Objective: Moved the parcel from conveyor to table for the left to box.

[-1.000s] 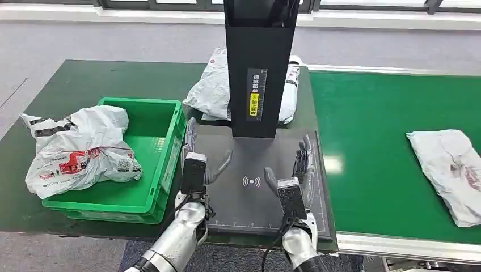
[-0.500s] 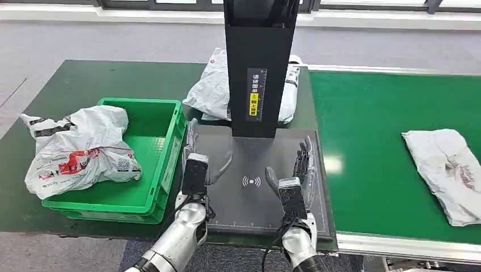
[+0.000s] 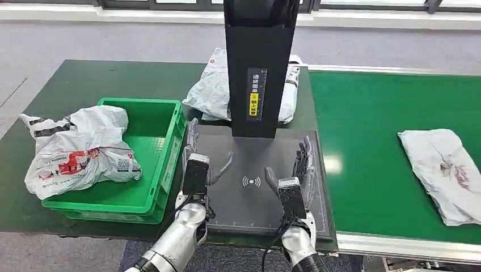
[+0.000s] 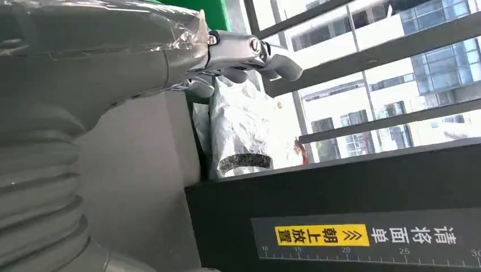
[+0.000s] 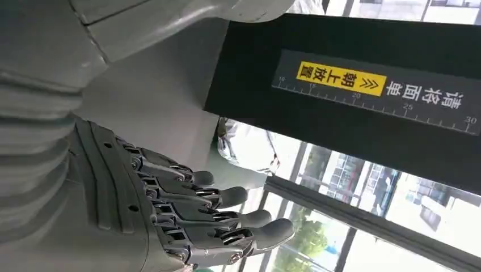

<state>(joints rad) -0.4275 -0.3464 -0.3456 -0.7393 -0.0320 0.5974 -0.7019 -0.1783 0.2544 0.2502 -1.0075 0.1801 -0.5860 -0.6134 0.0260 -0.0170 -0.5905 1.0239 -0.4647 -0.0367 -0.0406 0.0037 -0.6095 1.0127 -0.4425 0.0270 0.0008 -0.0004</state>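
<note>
Both hands idle, fingers spread, holding nothing: left hand [image 3: 195,170], right hand [image 3: 292,181] over the black scanner pad [image 3: 249,195]. Crumpled white plastic parcel [image 3: 445,173] lies well right on the green conveyor belt [image 3: 368,141]. Risk: a long reach that mistimes the slippery bag.

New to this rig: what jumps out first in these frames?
The tall black scanner post stands mid-table on a dark pad, with the left hand and right hand open and empty over that pad. A crumpled white parcel hangs over the left rim of the green crate. Another white parcel lies on the green conveyor at far right.
</note>
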